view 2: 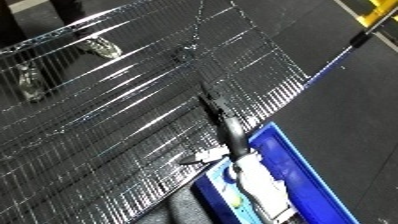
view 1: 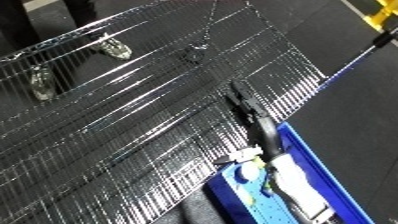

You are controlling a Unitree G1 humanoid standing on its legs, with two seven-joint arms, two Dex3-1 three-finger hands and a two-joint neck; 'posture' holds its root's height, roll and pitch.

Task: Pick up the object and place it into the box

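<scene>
Right robot hand point(view 1: 251, 111) is out over the wire-mesh table point(view 1: 133, 150), close to the table's right edge and just past the far corner of the blue bin point(view 1: 313, 165). The hand reads as one long black shape lying along the mesh; can't tell if it is apart, together or clamped on anything, and nothing shows in it. Its white and silver forearm point(view 1: 293, 187) runs back over the bin toward the lower edge of the view. Left robot hand shows in neither view. The bin sits just beside the table's right edge, at the near end, with some pale bits point(view 1: 249, 172) inside under the forearm; too blurred to name. A caster wheel of the table shows below the mesh, toward the table's far edge, well apart from the hand and the bin. The two shoes of a person standing on the floor show through the mesh near the table's far left corner. Dark floor point(view 1: 355, 115) lies right of the table, with a yellow fixture point(view 1: 382, 15) at the top right.
</scene>
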